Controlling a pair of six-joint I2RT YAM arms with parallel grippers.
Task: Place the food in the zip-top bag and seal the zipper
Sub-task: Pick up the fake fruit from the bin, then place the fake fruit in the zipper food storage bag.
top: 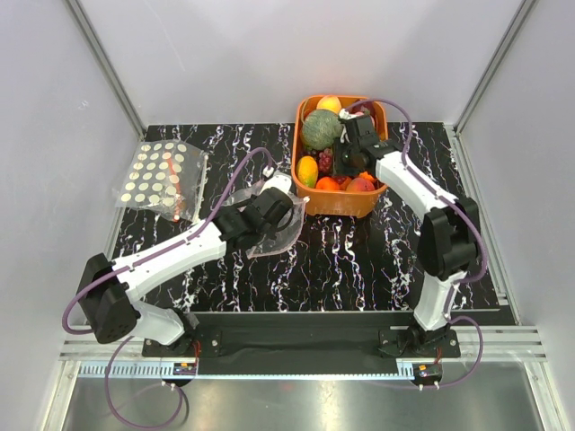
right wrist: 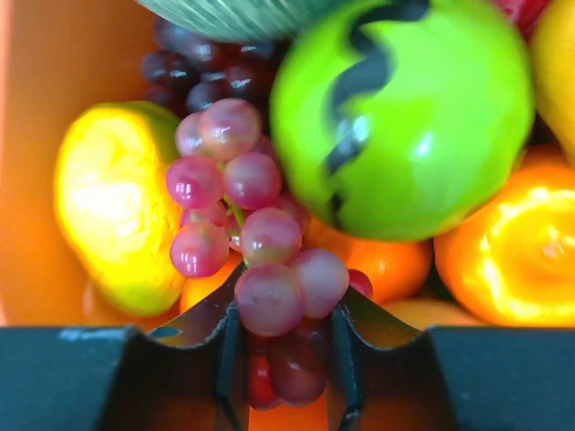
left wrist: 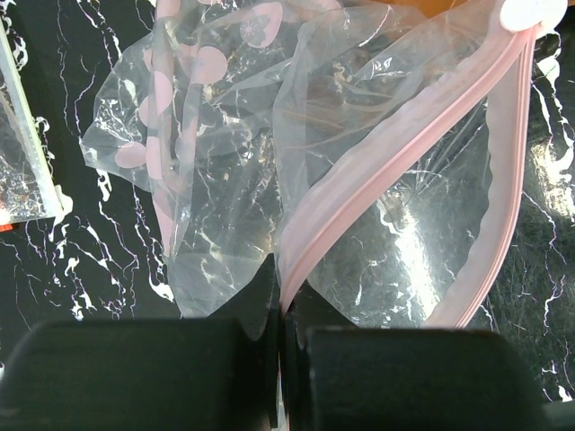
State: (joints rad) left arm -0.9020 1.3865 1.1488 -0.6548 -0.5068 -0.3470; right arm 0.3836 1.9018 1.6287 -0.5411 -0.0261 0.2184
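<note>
The zip-top bag (left wrist: 225, 189), clear with pale pink dots, lies on the black marbled table (top: 359, 260); it shows in the top view (top: 280, 235) under my left arm. My left gripper (left wrist: 284, 310) is shut on its pink zipper (left wrist: 395, 162) strip, and the mouth gapes open. My right gripper (right wrist: 286, 310) is down in the orange basket (top: 346, 202), its jaws closed around a bunch of red grapes (right wrist: 247, 233). Next to the grapes lie a green watermelon (right wrist: 404, 117), a yellow fruit (right wrist: 112, 206) and oranges (right wrist: 508, 251).
A second clear bag with cream-white dots (top: 160, 180) and an orange-red strip lies at the table's far left; its edge shows in the left wrist view (left wrist: 22, 153). A green melon (top: 321, 128) and other fruit fill the basket. White walls enclose the table.
</note>
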